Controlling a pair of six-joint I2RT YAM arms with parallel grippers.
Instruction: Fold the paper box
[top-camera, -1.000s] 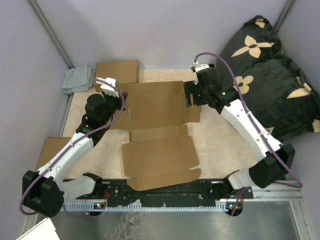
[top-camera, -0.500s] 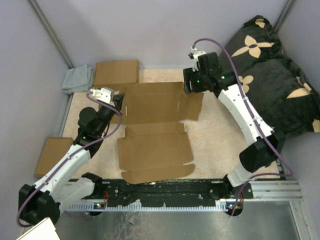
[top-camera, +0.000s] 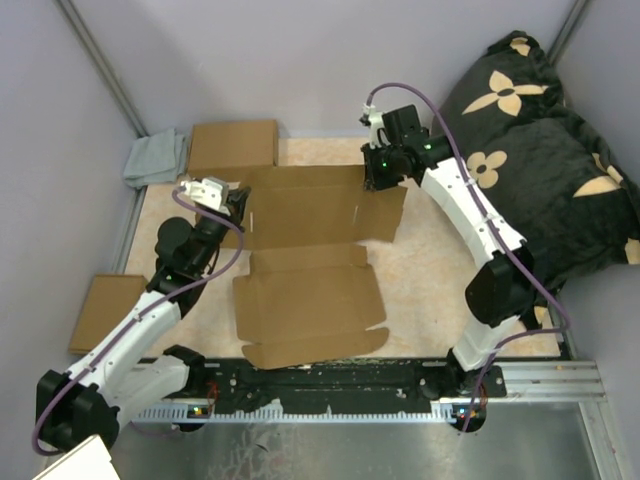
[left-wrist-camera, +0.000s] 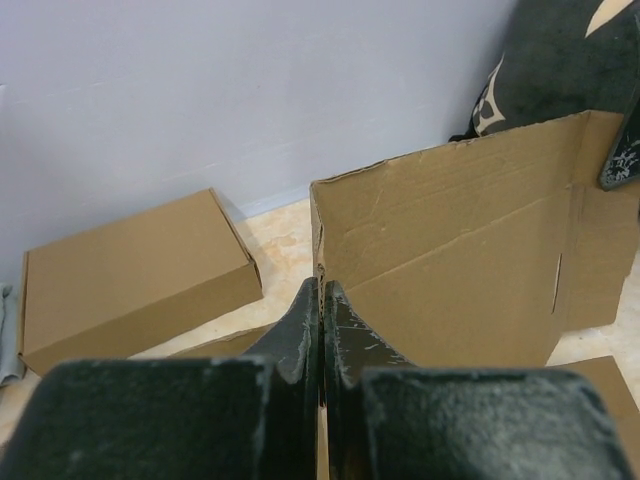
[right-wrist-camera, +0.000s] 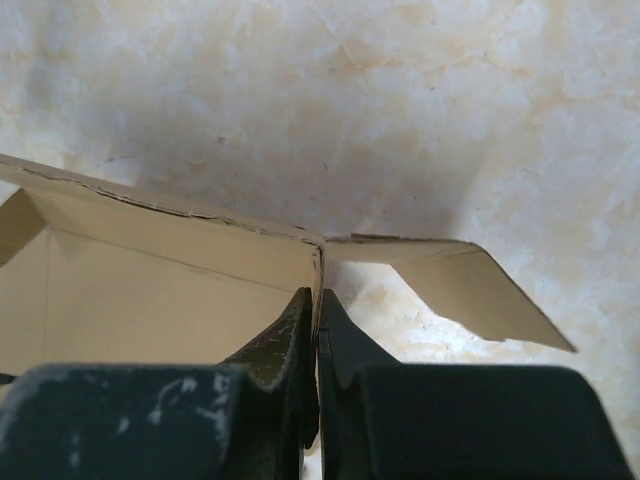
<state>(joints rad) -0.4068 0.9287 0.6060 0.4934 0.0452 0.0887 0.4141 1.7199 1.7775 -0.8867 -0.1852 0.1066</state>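
Observation:
The paper box (top-camera: 305, 260) is a brown corrugated blank lying across the middle of the table, its far panel (left-wrist-camera: 450, 270) lifted off the surface. My left gripper (top-camera: 236, 205) is shut on the left edge of that far panel (left-wrist-camera: 321, 290), the cardboard pinched between its black fingers (left-wrist-camera: 300, 325). My right gripper (top-camera: 374, 178) is shut on the panel's right side wall near the far corner (right-wrist-camera: 319, 300). A small side flap (right-wrist-camera: 470, 285) sticks out to the right of that grip. The near panels (top-camera: 305, 310) lie flat.
A folded brown box (top-camera: 233, 145) sits at the far left, seen also in the left wrist view as the closed box (left-wrist-camera: 130, 275). A grey cloth (top-camera: 155, 158) lies beside it. Another cardboard piece (top-camera: 100, 310) rests at the left edge. A black patterned cushion (top-camera: 545, 150) fills the right side.
The right gripper has moved left along the far edge and closed on the box's right side wall. The left gripper drew back left with the box's edge; the whole blank shifted left.

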